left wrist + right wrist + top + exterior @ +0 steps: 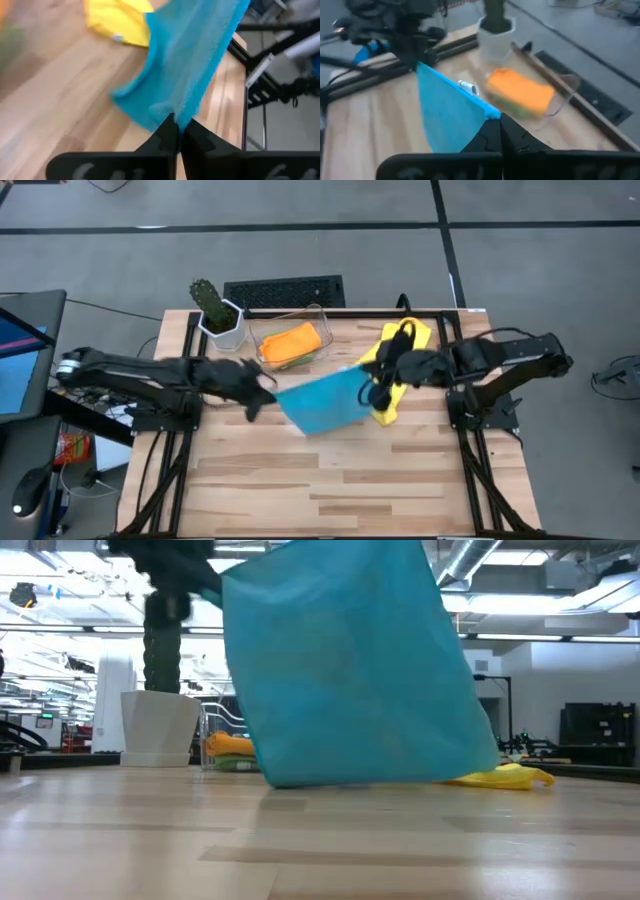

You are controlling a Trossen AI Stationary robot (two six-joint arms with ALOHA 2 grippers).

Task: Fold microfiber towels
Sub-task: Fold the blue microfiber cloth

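Light blue towel [322,402]: centre of the high view, hung taut between both arms, lower edge brushing the surface [330,480], likely spread for folding.
Left pincer [268,388]: clamped on its left corner.
Right pincer [368,392]: clamped on its right corner.
Yellow towel [408,340]: right of centre, lying flat, awaiting its turn.
Orange towel [291,343]: upper centre, stowed over green inside the clear bin [318,315].

I look straight down from above, level across the table [330,480], and both wrist cameras share the blue towel [322,402] close up.
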